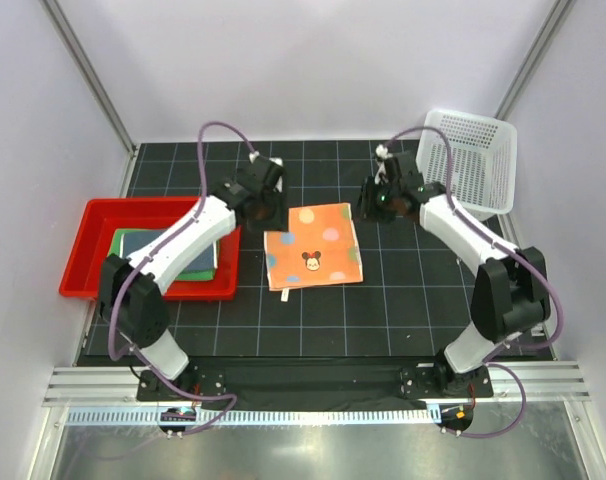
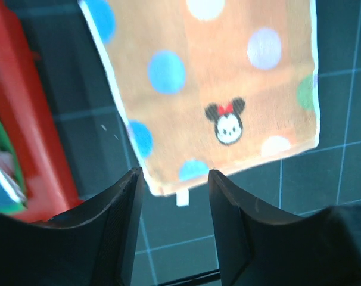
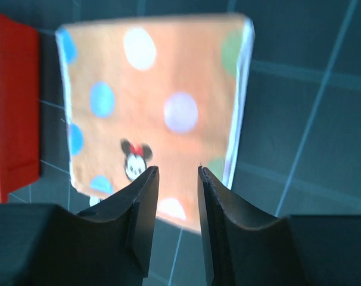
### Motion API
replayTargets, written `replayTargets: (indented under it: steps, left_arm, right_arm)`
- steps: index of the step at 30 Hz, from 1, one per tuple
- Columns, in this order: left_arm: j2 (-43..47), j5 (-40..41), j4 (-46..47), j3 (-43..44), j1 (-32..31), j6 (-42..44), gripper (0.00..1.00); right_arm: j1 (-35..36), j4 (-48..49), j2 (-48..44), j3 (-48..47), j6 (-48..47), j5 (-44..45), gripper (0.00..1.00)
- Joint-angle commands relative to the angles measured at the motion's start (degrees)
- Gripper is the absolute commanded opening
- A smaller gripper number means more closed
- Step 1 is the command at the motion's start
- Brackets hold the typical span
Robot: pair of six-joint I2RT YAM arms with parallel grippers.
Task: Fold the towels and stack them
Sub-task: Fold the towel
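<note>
Both the left gripper [image 2: 174, 176] and right gripper [image 3: 176, 173] are held apart, empty, above the orange towel [image 1: 313, 245], seemingly folded flat on the table [image 1: 383, 310] for stacking.

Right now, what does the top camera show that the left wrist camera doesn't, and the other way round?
Only the top view shows the white mesh basket and the right arm. Only the left wrist view shows the left fingers close up, apart, nothing between them. Both show the orange towel lying flat with its cartoon mouse, and the red tray beside it.
</note>
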State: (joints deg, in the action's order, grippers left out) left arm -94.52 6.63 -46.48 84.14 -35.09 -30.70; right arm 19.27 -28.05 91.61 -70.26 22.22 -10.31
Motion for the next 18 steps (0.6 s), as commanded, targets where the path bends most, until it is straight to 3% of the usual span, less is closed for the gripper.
replayTargets:
  steps: [1, 4, 10, 18]
  left_arm:
    - [-3.5, -10.1, 1.9, 4.4, 7.5, 11.8, 0.5]
    - [-7.8, -15.9, 4.3, 8.9, 10.9, 21.2, 0.52]
    - [-19.5, -18.1, 1.7, 20.9, 13.9, 34.1, 0.52]
    - [-39.0, -20.1, -10.3, 43.3, 15.5, 43.4, 0.51]
  right_arm:
    - [-3.0, 3.1, 6.0, -9.9, -12.1, -13.1, 0.4]
    - [-4.1, -0.9, 13.7, -18.3, -21.5, -17.7, 0.45]
    - [-5.0, -14.6, 29.3, -37.2, -34.2, -20.4, 0.54]
    - [-8.3, -18.1, 39.5, -46.1, -43.0, -24.6, 0.52]
